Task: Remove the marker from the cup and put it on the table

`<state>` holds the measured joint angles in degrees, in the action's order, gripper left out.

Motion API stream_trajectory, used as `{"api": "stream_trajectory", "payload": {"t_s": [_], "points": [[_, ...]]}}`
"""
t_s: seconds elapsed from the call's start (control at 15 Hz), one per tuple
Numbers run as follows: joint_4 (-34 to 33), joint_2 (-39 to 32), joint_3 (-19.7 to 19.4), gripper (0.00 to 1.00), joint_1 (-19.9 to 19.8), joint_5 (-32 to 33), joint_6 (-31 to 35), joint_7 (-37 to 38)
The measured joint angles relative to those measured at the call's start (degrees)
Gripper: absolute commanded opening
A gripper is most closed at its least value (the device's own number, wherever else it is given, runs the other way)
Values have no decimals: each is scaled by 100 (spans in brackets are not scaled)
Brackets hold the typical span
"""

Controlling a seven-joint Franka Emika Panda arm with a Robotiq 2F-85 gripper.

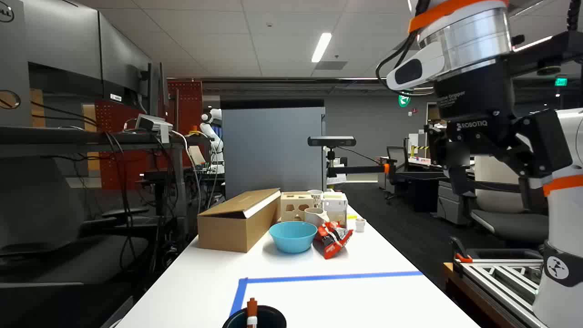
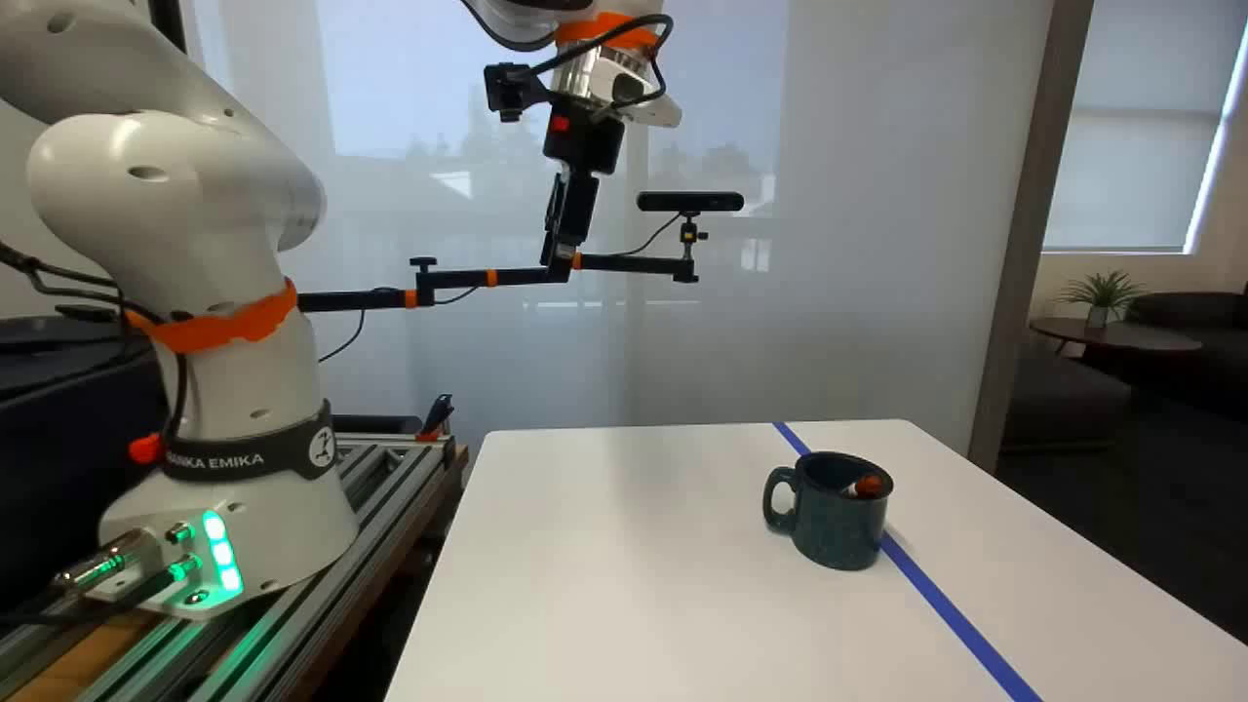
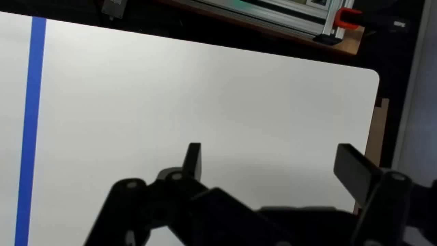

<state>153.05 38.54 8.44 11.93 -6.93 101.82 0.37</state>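
The cup [image 2: 837, 531] is a dark mug with a handle, standing upright on the white table [image 2: 624, 585] over a blue tape line. In an exterior view only its top [image 1: 275, 317] shows at the bottom edge. The marker [image 1: 252, 310] stands in the cup with its reddish-orange end above the rim. That end [image 2: 867, 485] also shows inside the cup's mouth; its lower part is hidden. My gripper [image 1: 496, 193] is open and empty, high above the table and well away from the cup. In the wrist view the fingers [image 3: 269, 150] are wide apart over bare table [image 3: 136, 102].
A light blue bowl [image 1: 293, 237], a red packet [image 1: 334, 239], a cardboard box [image 1: 237, 223] and white cups [image 1: 315, 216] stand at the far end of the table. A camera on a bar [image 1: 331, 141] extends beside the arm. Blue tape [image 3: 32, 112] marks the table.
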Motion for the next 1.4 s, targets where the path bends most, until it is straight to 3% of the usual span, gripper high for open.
{"api": "stream_trajectory", "payload": {"t_s": [0.87, 1.13, 1.4], "points": [[-22, -117, -19, 100, -11, 93, 58, -197], [-199, -799, -57, 100, -152, 158, 896, -214], [-428, -1499, -45, 100, -270, 101, 1909, 320]]}}
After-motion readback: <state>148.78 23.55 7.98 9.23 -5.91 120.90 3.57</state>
